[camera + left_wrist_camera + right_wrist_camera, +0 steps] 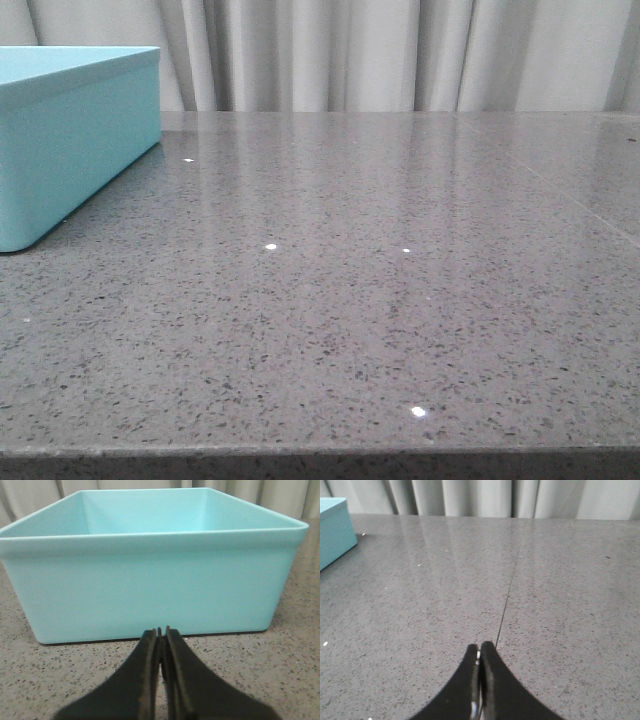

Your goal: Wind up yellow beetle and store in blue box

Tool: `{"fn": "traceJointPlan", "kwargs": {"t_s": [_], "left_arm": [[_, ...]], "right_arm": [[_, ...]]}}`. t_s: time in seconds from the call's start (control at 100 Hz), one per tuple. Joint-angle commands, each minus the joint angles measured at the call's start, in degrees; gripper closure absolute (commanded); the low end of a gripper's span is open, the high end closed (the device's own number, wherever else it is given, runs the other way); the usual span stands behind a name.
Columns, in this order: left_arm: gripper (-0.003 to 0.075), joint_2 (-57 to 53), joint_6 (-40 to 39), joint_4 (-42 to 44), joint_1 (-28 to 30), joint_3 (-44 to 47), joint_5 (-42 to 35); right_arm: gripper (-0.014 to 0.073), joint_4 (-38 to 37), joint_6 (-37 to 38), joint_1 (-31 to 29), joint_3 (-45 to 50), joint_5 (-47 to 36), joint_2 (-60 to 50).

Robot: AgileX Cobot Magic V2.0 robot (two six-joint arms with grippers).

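Note:
The blue box (pixel 70 150) stands at the far left of the grey stone table; it is open-topped and the part of its inside that shows is empty. In the left wrist view the blue box (pixel 150 580) fills the frame right in front of my left gripper (pixel 160 630), which is shut on nothing, low over the table. My right gripper (pixel 480 647) is shut and empty over bare table; a corner of the box (pixel 335 530) shows beyond it. The yellow beetle is out of view in every frame. Neither gripper shows in the front view.
The grey speckled tabletop (pixel 350 300) runs to a front edge (pixel 320 455). A thin seam (pixel 507 600) crosses the slab ahead of my right gripper. Pale curtains (pixel 400 50) hang behind the table.

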Motion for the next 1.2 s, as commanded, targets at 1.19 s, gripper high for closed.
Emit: {"fn": "traceJointPlan", "kwargs": {"t_s": [1.19], "left_arm": [[0.0739,-1.9,-0.2,-0.6,0.1,1.2,-4.7]], "right_arm": [[0.0662,7.3,-12.9,-23.0,23.5,-21.5,-20.4]]}}
